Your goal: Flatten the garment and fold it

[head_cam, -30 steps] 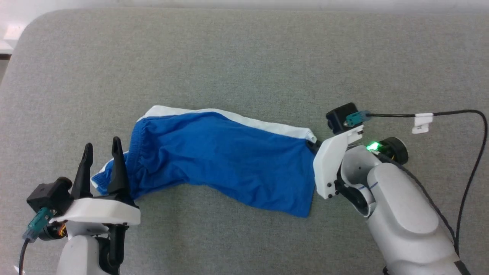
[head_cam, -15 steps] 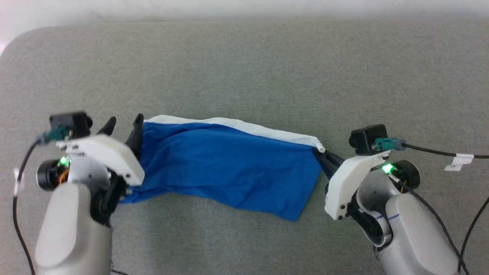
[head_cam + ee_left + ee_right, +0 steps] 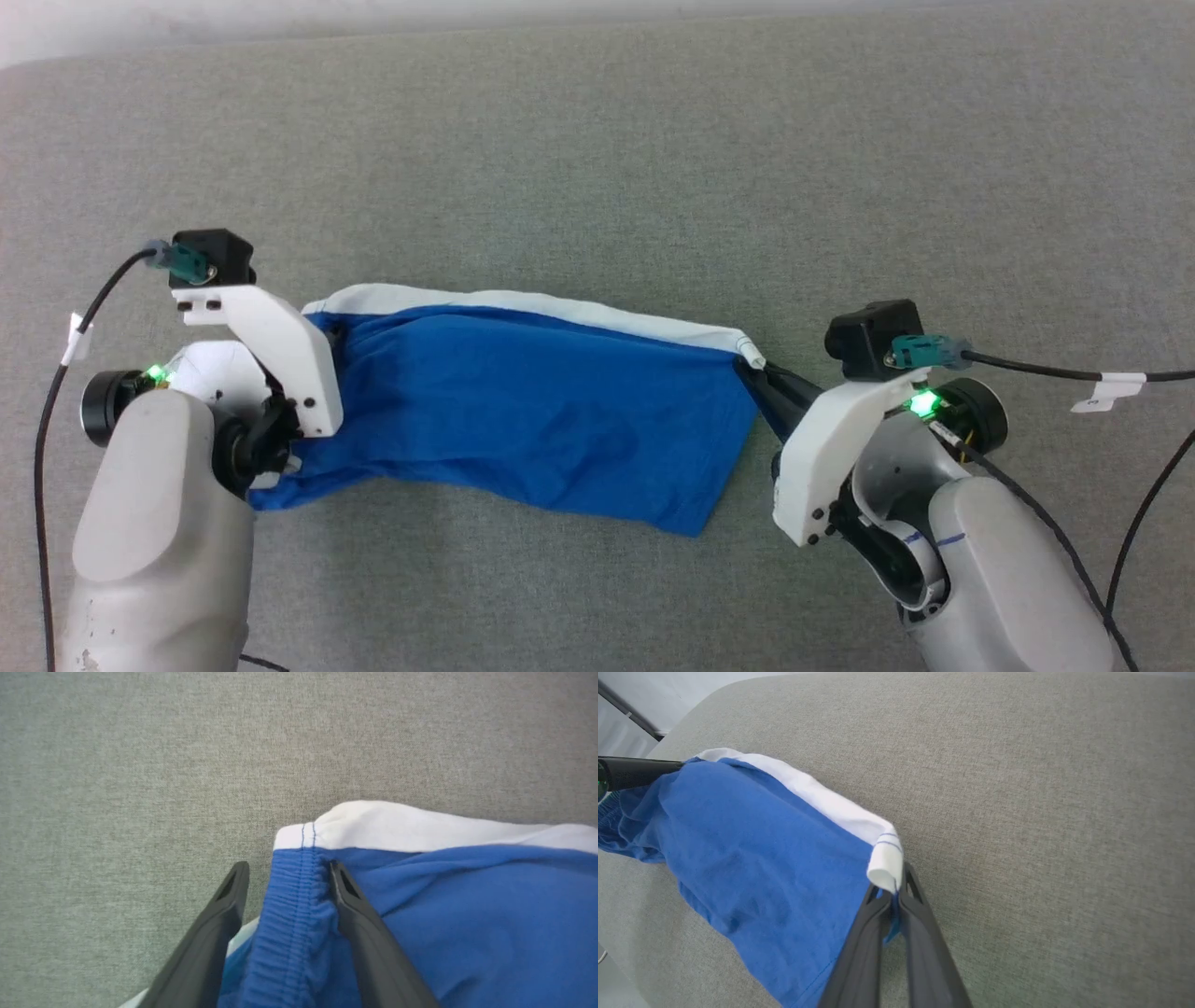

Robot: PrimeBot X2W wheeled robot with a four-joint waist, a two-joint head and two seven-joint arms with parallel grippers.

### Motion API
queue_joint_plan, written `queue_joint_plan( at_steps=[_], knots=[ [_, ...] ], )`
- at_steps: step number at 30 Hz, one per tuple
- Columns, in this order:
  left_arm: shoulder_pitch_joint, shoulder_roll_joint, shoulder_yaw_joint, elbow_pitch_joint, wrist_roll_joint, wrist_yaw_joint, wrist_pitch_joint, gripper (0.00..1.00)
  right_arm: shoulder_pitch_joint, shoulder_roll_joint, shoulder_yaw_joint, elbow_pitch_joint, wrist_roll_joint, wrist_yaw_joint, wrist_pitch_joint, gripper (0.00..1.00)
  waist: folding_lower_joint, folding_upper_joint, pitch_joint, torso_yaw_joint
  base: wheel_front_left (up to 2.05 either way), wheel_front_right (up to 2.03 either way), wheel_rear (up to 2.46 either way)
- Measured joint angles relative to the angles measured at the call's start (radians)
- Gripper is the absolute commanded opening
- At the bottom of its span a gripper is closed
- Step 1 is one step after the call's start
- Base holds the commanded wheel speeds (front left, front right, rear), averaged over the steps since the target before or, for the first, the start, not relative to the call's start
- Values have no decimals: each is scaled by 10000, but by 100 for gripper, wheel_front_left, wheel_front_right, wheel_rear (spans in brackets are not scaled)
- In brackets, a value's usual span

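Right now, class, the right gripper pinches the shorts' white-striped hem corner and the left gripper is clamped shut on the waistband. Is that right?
Not quite. The left gripper is open: the left wrist view shows its fingers apart, one each side of the waistband. The right gripper does pinch the hem corner of the shorts.

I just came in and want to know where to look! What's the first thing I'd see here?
The bright blue shorts with a white stripe jump out, stretched sideways across the middle of the grey fabric surface. The right gripper pinches the stripe's corner at one end, and the left gripper stands open around the gathered waistband at the other.
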Motion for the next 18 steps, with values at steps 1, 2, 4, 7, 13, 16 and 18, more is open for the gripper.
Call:
queue_joint_plan(
  at_steps=[1, 2, 4, 7, 13, 16, 18],
  knots=[
    [-1, -4, -13, 69, -15, -15, -52, 44, 2, 2, -6, -19, 0, 0, 15, 0, 0, 0, 20, -15, 0, 0, 0],
    [-3, -21, -17, 105, -40, -58, -176, 11, 9, 2, -15, -38, -2, 0, 15, 0, 0, 0, 36, -19, 0, 0, 0],
    [-27, -63, -73, 188, -111, -134, -347, 0, 53, 0, -35, -69, -13, 0, 15, 0, 0, 0, 46, 6, 0, 0, 0],
    [-45, -100, -117, 257, -270, -265, -681, 0, 140, 2, -67, -111, -35, 0, 29, 0, 0, 0, 50, 64, 0, 0, 0],
    [-377, -119, -90, 268, -506, -405, -1546, 0, 194, 2, -190, -249, -46, 0, 38, 0, 0, 0, -48, 154, 0, 0, 0],
    [-597, -211, -40, 75, -744, -443, -1887, 0, 140, 2, -353, -439, -13, 0, 73, 0, -1, 0, -169, 164, 0, 0, 0],
    [-840, -230, -4, -107, -924, -458, -2031, 0, -114, 0, -470, -589, 136, 0, 238, 0, -1, 0, -243, 158, 0, 0, 0]
  ],
)
